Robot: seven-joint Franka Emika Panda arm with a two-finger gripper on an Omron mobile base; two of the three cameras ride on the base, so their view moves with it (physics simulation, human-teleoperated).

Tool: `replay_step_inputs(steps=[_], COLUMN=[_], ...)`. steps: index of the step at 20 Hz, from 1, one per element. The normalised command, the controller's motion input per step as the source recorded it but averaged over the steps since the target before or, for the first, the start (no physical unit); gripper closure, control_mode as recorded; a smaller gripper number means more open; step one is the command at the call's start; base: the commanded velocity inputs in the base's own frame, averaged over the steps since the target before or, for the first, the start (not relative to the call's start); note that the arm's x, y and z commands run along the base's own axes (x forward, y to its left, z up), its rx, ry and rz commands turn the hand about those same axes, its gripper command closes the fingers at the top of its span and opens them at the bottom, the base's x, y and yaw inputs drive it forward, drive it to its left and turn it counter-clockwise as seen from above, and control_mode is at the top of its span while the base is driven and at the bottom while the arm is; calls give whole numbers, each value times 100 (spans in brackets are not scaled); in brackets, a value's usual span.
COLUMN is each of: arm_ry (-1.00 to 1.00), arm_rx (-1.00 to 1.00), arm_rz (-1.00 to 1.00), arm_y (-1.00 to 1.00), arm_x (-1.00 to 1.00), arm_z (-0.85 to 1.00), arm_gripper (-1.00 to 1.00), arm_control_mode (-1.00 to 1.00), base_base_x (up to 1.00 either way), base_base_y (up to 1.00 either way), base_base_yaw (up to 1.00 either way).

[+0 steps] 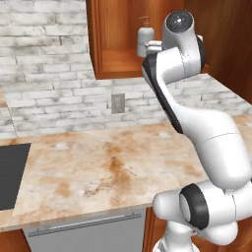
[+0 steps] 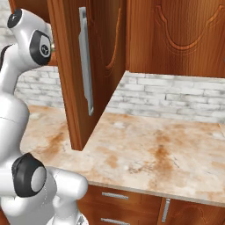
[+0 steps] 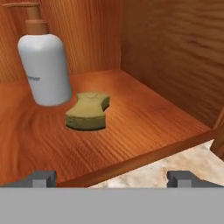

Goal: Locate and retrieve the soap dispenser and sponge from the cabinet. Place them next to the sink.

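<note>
inside glossy wood cabinet [image 3: 166, 65]: smooth soap dispenser [image 3: 46, 65]; notched porous sponge [image 3: 89, 110]

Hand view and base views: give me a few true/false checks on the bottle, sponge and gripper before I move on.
1. The soap dispenser stands upright on the cabinet shelf. True.
2. The sponge lies on the counter by the sink. False: it lies on the shelf, close beside the dispenser.
3. The gripper is shut on the sponge. False: its fingertips stand wide apart, short of the shelf edge, holding nothing.
4. The cabinet door is open. True.
5. The sink sits at the counter's right end in the left base view. False: it is at the left edge.
</note>
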Motion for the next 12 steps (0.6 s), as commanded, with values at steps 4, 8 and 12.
replay_step_inputs(steps=[4,8,12], arm_ry=[0,0,-1], arm_rx=[6,4,2], arm_rz=[0,4,7], arm_y=[-16,-5,-1], arm_x=[58,62,60], arm_z=[-17,-15,-7], arm_gripper=[-100,-100,-100], arm_control_mode=[-100,-100,-100], base_base_x=[0,0,0], base_base_y=[0,0,0], base_base_yaw=[0,0,0])
